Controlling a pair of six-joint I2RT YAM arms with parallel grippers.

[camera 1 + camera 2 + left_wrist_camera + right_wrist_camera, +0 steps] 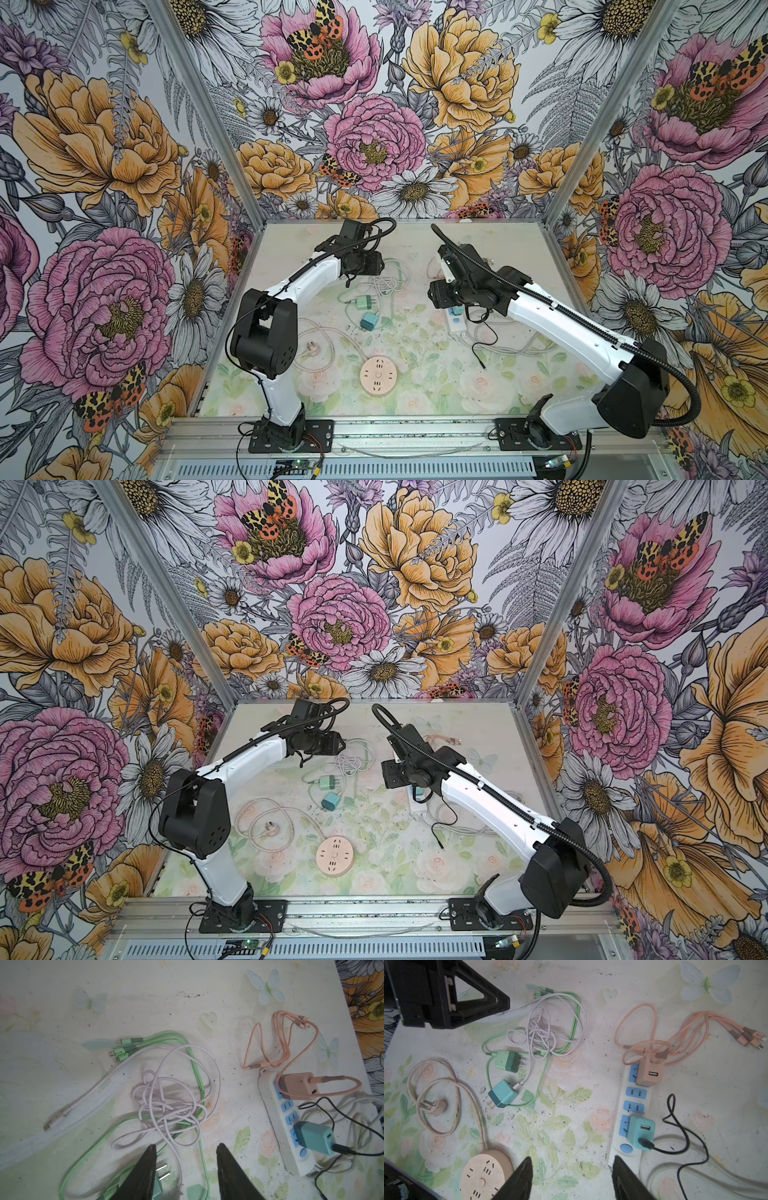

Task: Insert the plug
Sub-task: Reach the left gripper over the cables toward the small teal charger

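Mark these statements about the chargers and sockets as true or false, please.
1. The pink charger is plugged into the white power strip. True.
2. All four sockets of the strip are occupied. False: the two middle ones are free.
3. The green charger lies loose on the table, prongs bare. True.
4. The left gripper holds the green charger. False: its jaws stand open with nothing between them.
5. A plug sits in the round socket. False: the round socket is empty.
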